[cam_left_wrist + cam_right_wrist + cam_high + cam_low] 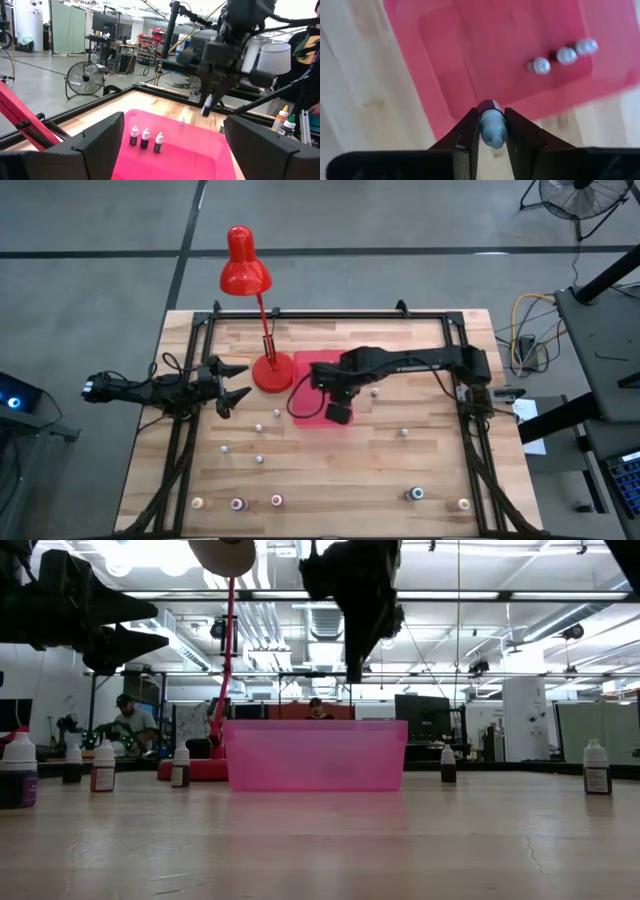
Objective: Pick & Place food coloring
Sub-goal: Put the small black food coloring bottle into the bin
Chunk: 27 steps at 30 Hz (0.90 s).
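**Food coloring bottles: one gripped above the pink tray, three inside it, the rest on the table**

Item: food coloring, tiny dropper bottles with pale caps and dark or coloured bodies. The held bottle (491, 124) has a rounded grey-white cap and a dark red band at its far end.

Held: the right gripper (491, 131) is clenched on that bottle, one finger on each side of the cap, hanging over the near edge of the pink tray (310, 412). In the low view the right gripper (355, 665) hangs well above the tray (315, 755).

In tray: three bottles (145, 138) stand upright in a close row; from above they show as three pale caps (565, 55).

On table: loose bottles are scattered over the wooden table (330, 480), among them a row near the front edge (237, 503) and two at the front right (415, 494). The low view shows several standing upright, left (101, 766) and right (596, 767) of the tray.

Left gripper (232, 383): released, fingers spread wide, held above the table beside the base of the red lamp (268, 370), facing the tray.

View notes: only the wrist views show the tray's contents; the low view's tray wall hides them. The low view and the left wrist view show people in the room behind.

Writing: the bottles' labels are too small to read.
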Each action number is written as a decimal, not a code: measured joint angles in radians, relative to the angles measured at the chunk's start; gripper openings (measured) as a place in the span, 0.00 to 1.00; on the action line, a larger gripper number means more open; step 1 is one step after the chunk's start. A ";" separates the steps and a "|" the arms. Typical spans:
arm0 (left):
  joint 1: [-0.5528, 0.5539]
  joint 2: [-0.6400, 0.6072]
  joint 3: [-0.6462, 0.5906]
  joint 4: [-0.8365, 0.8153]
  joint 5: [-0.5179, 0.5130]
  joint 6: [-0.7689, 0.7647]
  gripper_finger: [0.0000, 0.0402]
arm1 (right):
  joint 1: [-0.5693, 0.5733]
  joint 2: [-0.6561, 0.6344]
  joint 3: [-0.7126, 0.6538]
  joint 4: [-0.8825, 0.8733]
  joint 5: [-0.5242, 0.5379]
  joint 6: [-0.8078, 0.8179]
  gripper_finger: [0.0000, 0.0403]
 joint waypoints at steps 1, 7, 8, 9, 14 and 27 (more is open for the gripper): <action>0.000 0.000 0.000 0.000 0.000 0.000 0.78 | -0.005 0.005 -0.009 0.010 -0.003 -0.047 0.16; 0.000 0.000 0.000 0.000 0.000 0.000 0.78 | -0.032 0.021 -0.074 0.101 -0.027 -0.308 0.16; 0.000 0.000 0.000 0.000 0.000 0.000 0.78 | -0.034 0.019 -0.085 0.123 -0.027 -0.357 0.16; 0.000 0.000 0.000 0.000 0.000 0.000 0.78 | -0.037 0.018 -0.094 0.131 -0.029 -0.404 0.16; 0.001 0.000 0.000 0.000 0.000 0.000 0.78 | -0.056 0.018 -0.118 0.167 -0.031 -0.588 0.16; 0.001 0.000 0.000 0.000 0.000 0.000 0.78 | -0.094 0.021 -0.197 0.280 -0.030 -0.926 0.16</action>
